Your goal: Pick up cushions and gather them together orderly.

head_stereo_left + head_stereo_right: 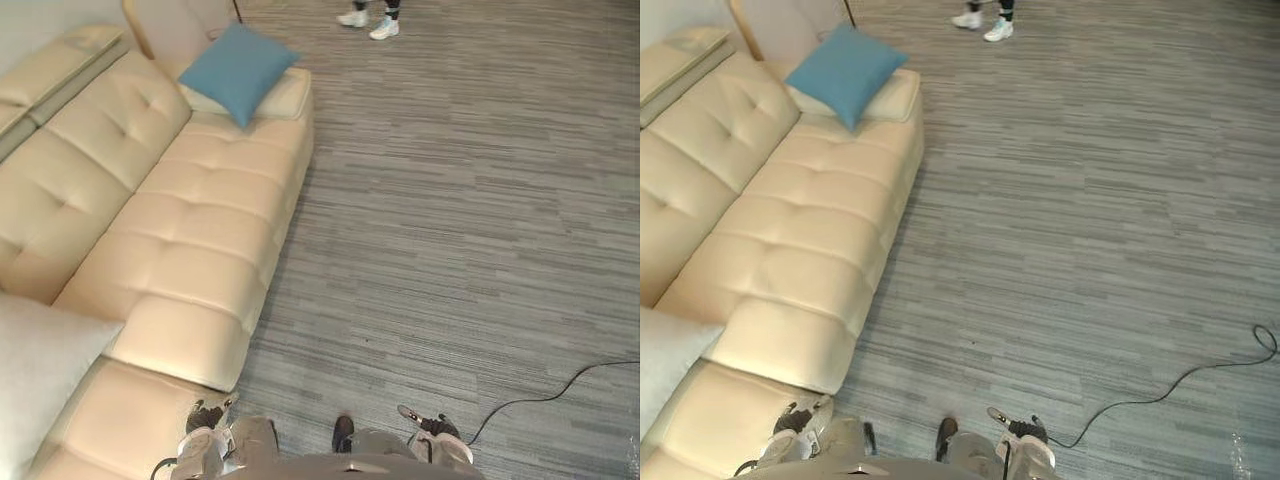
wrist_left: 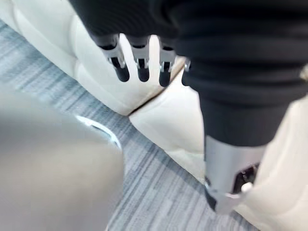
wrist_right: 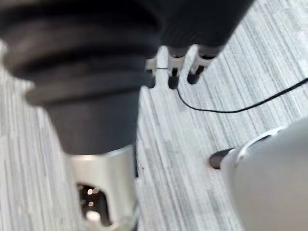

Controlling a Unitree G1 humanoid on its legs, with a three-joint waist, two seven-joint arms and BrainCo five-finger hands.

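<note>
On the sofa's (image 1: pixel 190 230) near end lies a pale grey cushion (image 1: pixel 40 370); at its far end a blue cushion (image 1: pixel 238 68) leans on the cream armrest (image 1: pixel 285 98). Just off the sofa's front edge hangs the left hand (image 1: pixel 205 416), fingers straight and empty. Farther from the sofa, over the carpet (image 1: pixel 450 200), the right hand (image 1: pixel 432 425) is relaxed and empty too.

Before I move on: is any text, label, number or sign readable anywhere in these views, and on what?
None. The blue cushion, the white cushion, the cream sofa, the carpet and the person's white shoes show no print that can be read.
</note>
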